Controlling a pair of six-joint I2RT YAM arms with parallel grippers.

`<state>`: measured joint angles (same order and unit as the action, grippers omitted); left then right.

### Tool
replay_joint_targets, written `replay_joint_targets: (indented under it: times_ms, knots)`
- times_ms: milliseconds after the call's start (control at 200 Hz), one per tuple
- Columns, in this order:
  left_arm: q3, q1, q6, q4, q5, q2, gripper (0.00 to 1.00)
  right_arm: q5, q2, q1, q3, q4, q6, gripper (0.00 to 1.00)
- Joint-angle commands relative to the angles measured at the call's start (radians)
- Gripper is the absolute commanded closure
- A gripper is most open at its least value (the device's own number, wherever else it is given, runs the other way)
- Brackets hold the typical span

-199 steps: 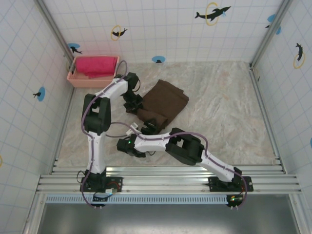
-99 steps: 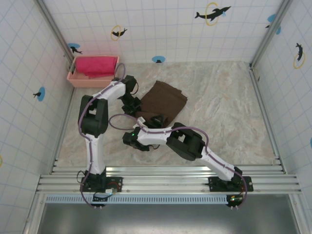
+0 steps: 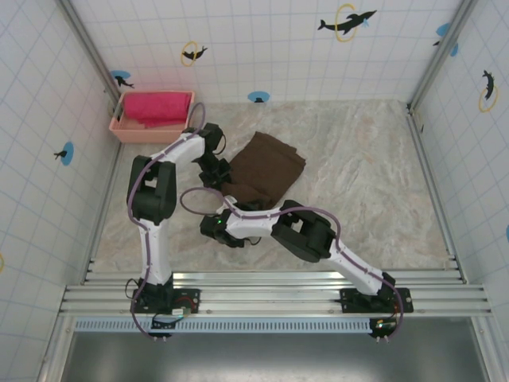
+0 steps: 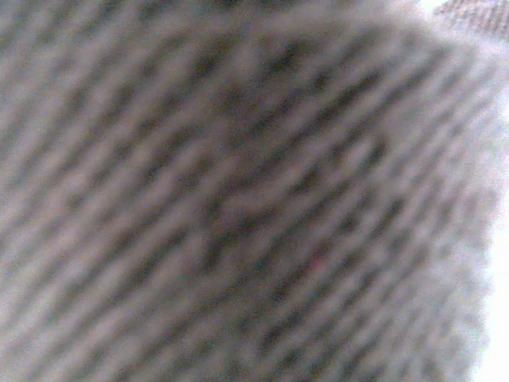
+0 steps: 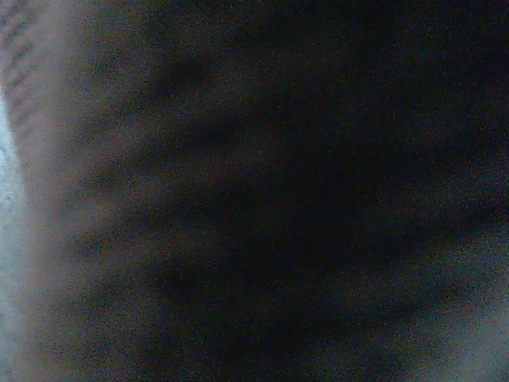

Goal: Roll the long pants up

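Observation:
The long pants (image 3: 270, 163) lie as a folded dark brown bundle in the middle of the table. My left gripper (image 3: 216, 171) is pressed against the bundle's left edge. My right gripper (image 3: 241, 201) is at its near edge, partly under my own white forearm. In the left wrist view, blurred ribbed fabric of the pants (image 4: 238, 191) lies right against the lens. The right wrist view is dark with the same pants cloth (image 5: 278, 199) up close. The fingers of both grippers are hidden, so how the jaws stand cannot be told.
A peach basket (image 3: 126, 134) holding a bright pink cloth (image 3: 159, 106) stands at the back left corner. Tiled walls close in the table on three sides. A metal rail (image 3: 270, 290) runs along the near edge. Marbled tabletop (image 3: 366, 191) lies to the right of the pants.
My right gripper is at the near edge of the pants, but whether it has closed on them cannot be told. The left gripper stayed almost in place. The near fold of the bundle has drawn in tighter.

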<state>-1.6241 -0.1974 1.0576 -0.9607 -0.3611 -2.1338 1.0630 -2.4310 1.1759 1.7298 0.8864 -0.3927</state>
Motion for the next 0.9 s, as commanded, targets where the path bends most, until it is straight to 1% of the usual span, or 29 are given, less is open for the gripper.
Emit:
replay_joint_targets:
  times_ms: [0, 10, 30, 55, 65, 75, 185, 205, 230, 295, 400, 515, 691, 826, 896]
  knots:
    - [-0.019, 0.010, -0.087, 0.080, 0.057, 0.056, 0.42, -0.422, 0.037, 0.000, -0.090, -0.080, 0.065, 1.00]
    - [-0.023, 0.009, -0.092, 0.082, 0.062, 0.060, 0.39, -0.435, 0.044, -0.002, -0.095, -0.082, 0.067, 1.00]
    - [-0.028, 0.012, -0.102, 0.087, 0.072, 0.067, 0.29, -0.456, 0.057, -0.004, -0.102, -0.086, 0.067, 1.00]
    - [-0.037, 0.012, -0.116, 0.093, 0.084, 0.076, 0.07, -0.483, 0.071, -0.008, -0.110, -0.087, 0.070, 1.00]
    - [-0.040, 0.013, -0.120, 0.097, 0.087, 0.081, 0.04, -0.495, 0.076, -0.009, -0.114, -0.088, 0.074, 1.00]
    - [-0.042, 0.014, -0.128, 0.100, 0.089, 0.084, 0.03, -0.506, 0.082, -0.012, -0.116, -0.089, 0.077, 1.00]
    - [-0.075, 0.045, -0.175, 0.119, 0.103, 0.118, 0.02, -0.643, 0.127, -0.047, -0.144, -0.095, 0.098, 1.00]
    - [-0.073, 0.052, -0.181, 0.127, 0.100, 0.128, 0.02, -0.665, 0.128, -0.054, -0.148, -0.096, 0.102, 1.00]
    - [-0.068, 0.064, -0.186, 0.144, 0.102, 0.141, 0.02, -0.698, 0.165, -0.066, -0.152, -0.096, 0.108, 1.00]
    - [-0.038, 0.092, -0.194, 0.198, 0.105, 0.181, 0.03, -0.764, 0.180, -0.092, -0.161, -0.094, 0.119, 1.00]
    - [0.023, 0.131, -0.190, 0.307, 0.066, 0.231, 0.03, -0.845, 0.188, -0.131, -0.177, -0.098, 0.124, 1.00]
    - [0.066, 0.140, -0.193, 0.373, 0.024, 0.253, 0.02, -0.933, 0.181, -0.183, -0.200, -0.109, 0.120, 1.00]
    - [0.287, 0.137, -0.120, 0.587, -0.056, 0.361, 0.03, -1.066, 0.188, -0.245, -0.256, -0.160, 0.100, 1.00]
    - [0.437, 0.134, -0.071, 0.726, -0.132, 0.437, 0.03, -1.129, 0.178, -0.264, -0.266, -0.173, 0.094, 1.00]
    - [0.492, 0.128, -0.060, 0.762, -0.151, 0.472, 0.02, -1.153, 0.172, -0.267, -0.266, -0.183, 0.087, 1.00]
